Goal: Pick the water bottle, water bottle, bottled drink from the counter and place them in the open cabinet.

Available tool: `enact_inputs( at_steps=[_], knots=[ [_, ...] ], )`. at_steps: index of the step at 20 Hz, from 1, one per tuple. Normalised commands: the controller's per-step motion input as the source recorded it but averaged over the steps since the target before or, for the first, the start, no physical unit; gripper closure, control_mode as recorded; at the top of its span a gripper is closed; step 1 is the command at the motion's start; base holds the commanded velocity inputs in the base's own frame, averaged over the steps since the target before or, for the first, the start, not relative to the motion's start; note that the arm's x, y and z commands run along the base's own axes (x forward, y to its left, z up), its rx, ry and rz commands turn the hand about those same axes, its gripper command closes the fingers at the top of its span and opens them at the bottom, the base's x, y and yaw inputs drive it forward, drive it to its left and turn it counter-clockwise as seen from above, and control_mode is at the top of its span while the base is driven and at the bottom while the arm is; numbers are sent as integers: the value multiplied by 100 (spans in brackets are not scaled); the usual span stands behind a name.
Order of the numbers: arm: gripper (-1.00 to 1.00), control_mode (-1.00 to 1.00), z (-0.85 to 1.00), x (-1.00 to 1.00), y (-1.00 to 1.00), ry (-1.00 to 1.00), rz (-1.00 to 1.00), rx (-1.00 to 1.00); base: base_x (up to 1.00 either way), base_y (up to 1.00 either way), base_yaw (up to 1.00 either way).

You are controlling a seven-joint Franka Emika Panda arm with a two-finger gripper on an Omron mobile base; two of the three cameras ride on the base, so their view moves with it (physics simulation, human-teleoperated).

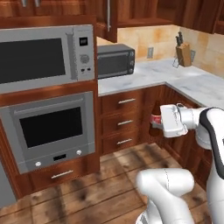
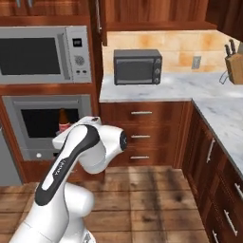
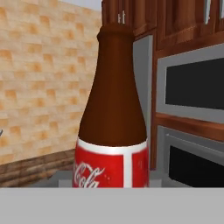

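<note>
The end effector [image 1: 154,124] is clamped on the bottled drink [image 3: 113,127], held low; swinging up, it could clip the counter [image 1: 183,78].

We see a bright, even light in all the pictures, with no strong lamp that we can find. The wooden floor [image 1: 87,183] has soft dark patches like faint shadows. The counter [image 2: 209,102] looks pale and a bit washed out. The pictures are a little fuzzy and blocky, mostly at the edges of things. Up close, the bottled drink [image 3: 113,127] looks smooth and clear, with a soft shine on its red label. Nothing bends at the edges.
</note>
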Motion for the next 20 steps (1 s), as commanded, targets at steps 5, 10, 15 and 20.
enact_inputs(
  at_steps=[5, 10, 15, 20],
  knots=[
    [100, 100, 0, 0, 0, 0, 0, 0, 49, -60, 0],
    [100, 100, 0, 0, 0, 0, 0, 0, 59, -49, 6],
    [100, 100, 0, 0, 0, 0, 0, 0, 70, -39, 10],
    [100, 100, 0, 0, 0, 0, 0, 0, 74, -26, 15]
  ],
)
